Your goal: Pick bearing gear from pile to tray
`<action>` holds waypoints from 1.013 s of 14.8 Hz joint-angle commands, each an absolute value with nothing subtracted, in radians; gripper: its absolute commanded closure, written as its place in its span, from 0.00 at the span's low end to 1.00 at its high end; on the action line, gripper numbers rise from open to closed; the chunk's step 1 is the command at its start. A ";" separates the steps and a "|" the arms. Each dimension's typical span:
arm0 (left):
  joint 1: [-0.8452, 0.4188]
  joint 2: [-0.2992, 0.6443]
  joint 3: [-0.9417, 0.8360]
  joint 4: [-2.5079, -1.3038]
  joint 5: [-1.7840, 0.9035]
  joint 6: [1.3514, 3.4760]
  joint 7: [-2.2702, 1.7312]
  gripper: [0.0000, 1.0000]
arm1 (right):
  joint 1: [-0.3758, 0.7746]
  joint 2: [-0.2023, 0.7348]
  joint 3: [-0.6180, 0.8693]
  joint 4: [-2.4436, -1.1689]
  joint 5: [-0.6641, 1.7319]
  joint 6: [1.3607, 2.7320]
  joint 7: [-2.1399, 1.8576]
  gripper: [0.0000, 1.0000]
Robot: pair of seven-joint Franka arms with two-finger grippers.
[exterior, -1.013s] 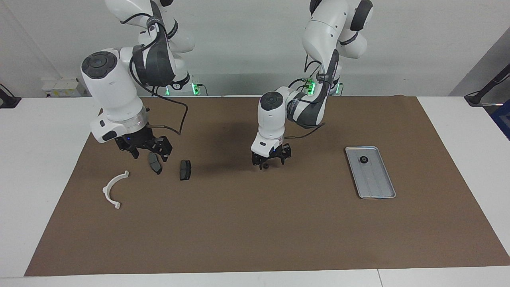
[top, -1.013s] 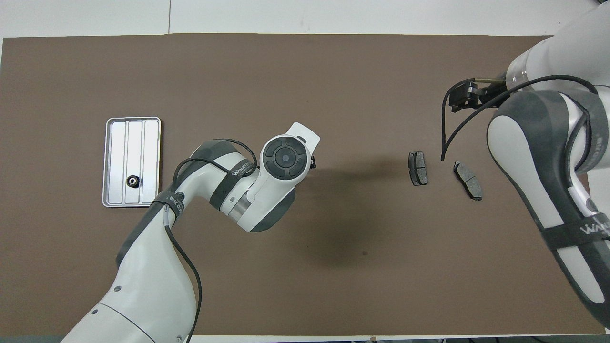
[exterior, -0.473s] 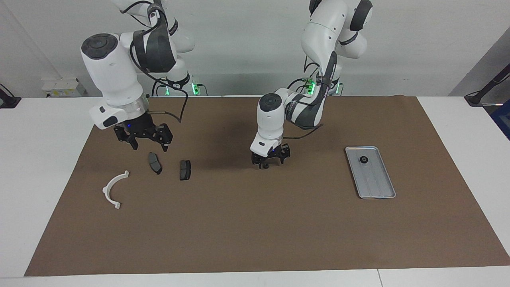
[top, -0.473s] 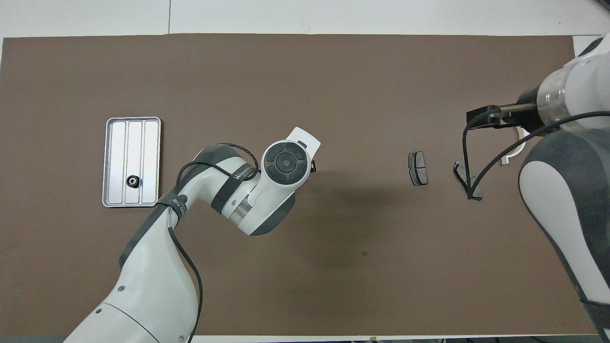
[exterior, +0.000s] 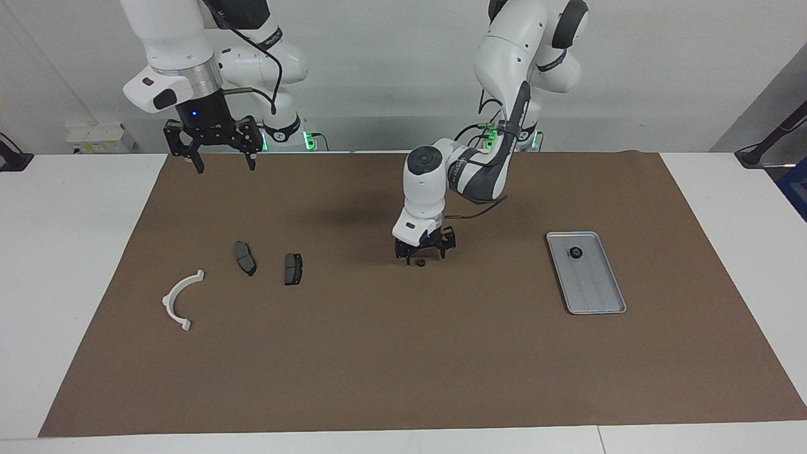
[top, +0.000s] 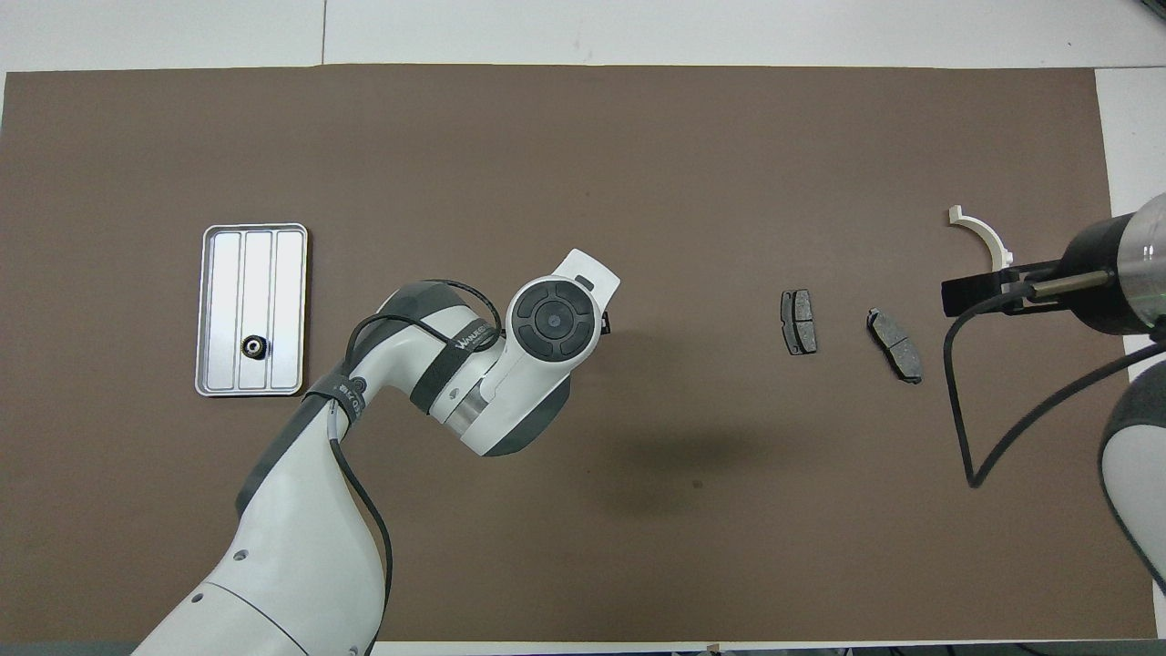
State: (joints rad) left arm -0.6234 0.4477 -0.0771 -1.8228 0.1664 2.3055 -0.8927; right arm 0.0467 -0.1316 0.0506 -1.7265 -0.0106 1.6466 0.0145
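In the facing view we see the left gripper (exterior: 419,255) low over the brown mat (exterior: 403,378), its fingers spread open around a tiny black round gear (exterior: 418,261) on the mat, while the right gripper (exterior: 213,150) hangs high and open over the mat. A second small black gear (exterior: 575,253) lies in the shallow ridged silver-grey metal tray (exterior: 599,296). From overhead we see that gear (top: 253,346) as a dark ring with a pale centre at the tray's (top: 214,273) end nearer the robots, with the left arm's wrist hiding the other gear.

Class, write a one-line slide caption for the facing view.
Left gripper open over a small gear; right gripper open, raised; one gear in the tray.
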 commanded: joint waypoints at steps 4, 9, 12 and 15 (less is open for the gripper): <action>-0.638 0.428 -0.063 -1.855 0.187 2.335 -0.916 0.13 | 0.029 -0.121 0.026 -1.729 0.012 1.560 -0.049 0.00; -0.638 0.430 -0.063 -1.855 0.187 2.355 -0.945 0.83 | 0.029 -0.100 0.026 -1.729 0.005 1.563 -0.049 0.00; -0.637 0.431 -0.063 -1.847 0.186 2.352 -0.946 1.00 | 0.037 -0.069 0.018 -1.706 0.000 1.577 -0.048 0.00; -0.623 0.434 -0.060 -1.783 0.192 2.292 -0.942 1.00 | 0.040 -0.048 0.015 -1.687 -0.006 1.597 -0.046 0.00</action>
State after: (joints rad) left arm -0.6226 0.4470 -0.0704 -1.8156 0.1665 2.3310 -0.9226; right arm 0.0451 -0.0712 0.0179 -1.7159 -0.0047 1.5924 -0.0216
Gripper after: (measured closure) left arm 0.762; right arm 0.000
